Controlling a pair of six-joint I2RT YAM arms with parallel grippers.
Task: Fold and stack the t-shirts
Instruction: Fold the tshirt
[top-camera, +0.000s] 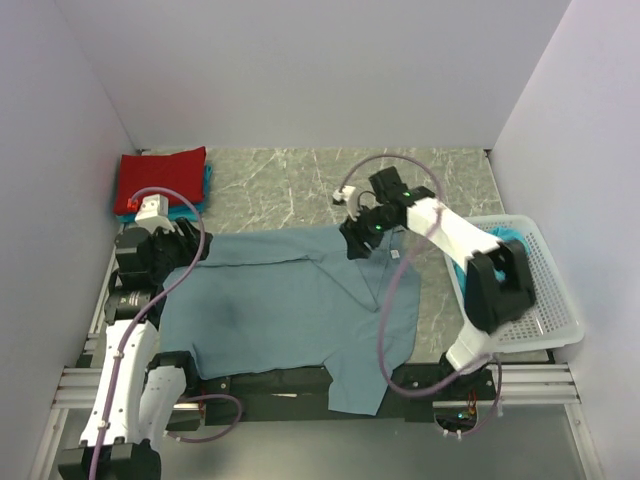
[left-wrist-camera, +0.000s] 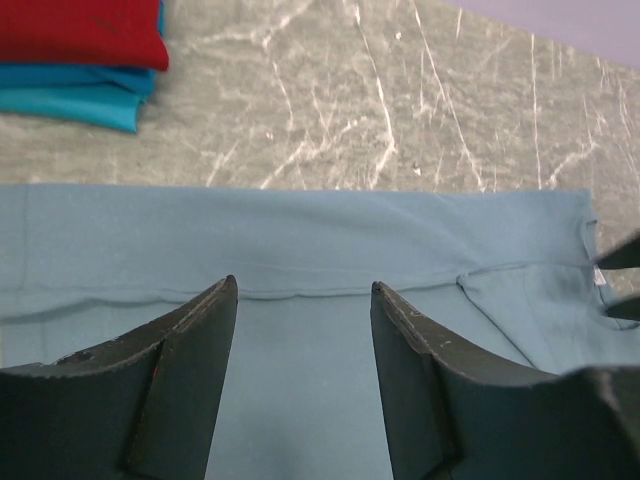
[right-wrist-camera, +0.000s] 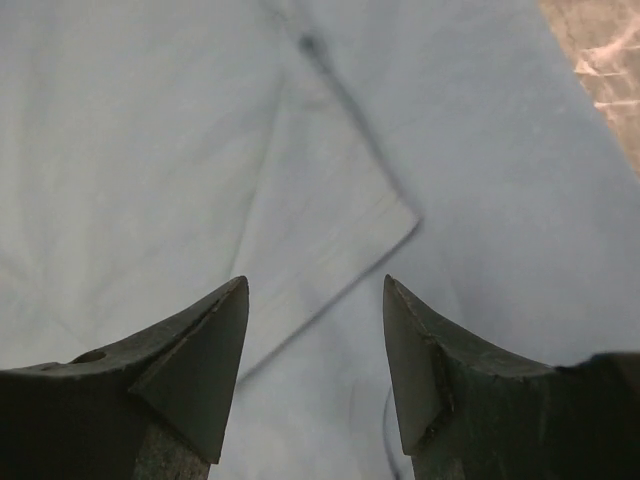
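Spreading across the middle of the marbled tabletop (top-camera: 290, 185), the slate-blue t-shirt (top-camera: 290, 300) lies mostly flat. Its far edge is folded back on itself in a long strip, and one sleeve flap is turned over onto the body on the right side. Its near right corner hangs past the table's front edge, over the black base rail.

The left gripper (top-camera: 188, 245) sits at the shirt's far left corner, released. In the left wrist view the left gripper (left-wrist-camera: 303, 285) has its dark fingers (left-wrist-camera: 190, 340) parted with nothing between them, over the folded strip and its hem seam. I cannot tell whether the tips touch the cloth.

The right gripper (top-camera: 358, 240) is over the shirt's far right part, near the folded sleeve, and is also released. In the right wrist view the right gripper (right-wrist-camera: 315, 283) shows spread fingers (right-wrist-camera: 200, 340) with only fabric below. The hemmed corner of the sleeve flap lies just ahead of the gap.

In the far left corner the red t-shirt (top-camera: 160, 180) is folded and lies on top of the folded turquoise t-shirts (top-camera: 195, 208). That stack sits apart from the blue shirt, with bare tabletop between. It also shows at the top left of the left wrist view: red (left-wrist-camera: 85, 30) over turquoise (left-wrist-camera: 70, 95).

At the right edge the white perforated basket (top-camera: 545, 300) stands behind the right arm, with a teal t-shirt (top-camera: 500, 235) bunched at its far end.
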